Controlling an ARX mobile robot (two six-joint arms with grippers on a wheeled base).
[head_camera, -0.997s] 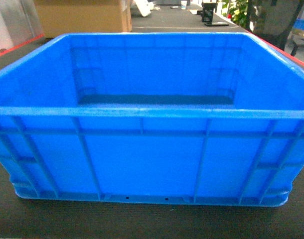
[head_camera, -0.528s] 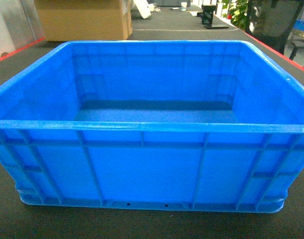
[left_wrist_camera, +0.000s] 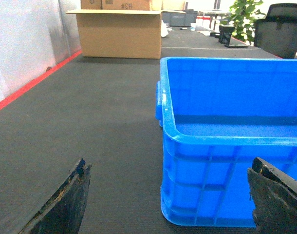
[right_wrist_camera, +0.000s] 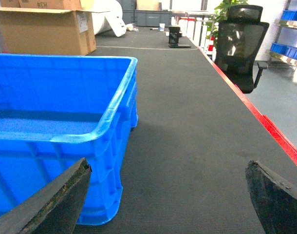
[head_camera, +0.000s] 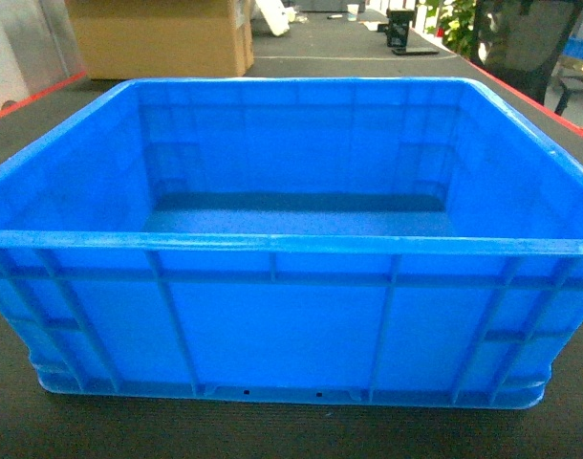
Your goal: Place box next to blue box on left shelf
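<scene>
The box (head_camera: 291,316) is a large open-top bright blue crate, empty, standing on the dark mat and filling the head view. My left gripper (left_wrist_camera: 169,165) is open, low over the mat at the box's (left_wrist_camera: 226,175) near left corner; its left finger is over bare mat and its right finger in front of the near wall. My right gripper (right_wrist_camera: 168,165) is open at the box's (right_wrist_camera: 51,161) near right corner, with nothing between its fingers. Neither gripper appears in the head view. The left shelf and its blue box are out of view.
A cardboard carton (head_camera: 162,38) stands behind the crate at the back left. A black office chair (right_wrist_camera: 241,41) and a rack with blue bins (right_wrist_camera: 289,48) stand beyond the red edge strip (right_wrist_camera: 270,131) on the right. Another red strip (left_wrist_camera: 22,92) borders the left.
Over the last second the crate has dropped lower in the head view, showing more of its floor and the far background. Nothing has moved in the last half second.
</scene>
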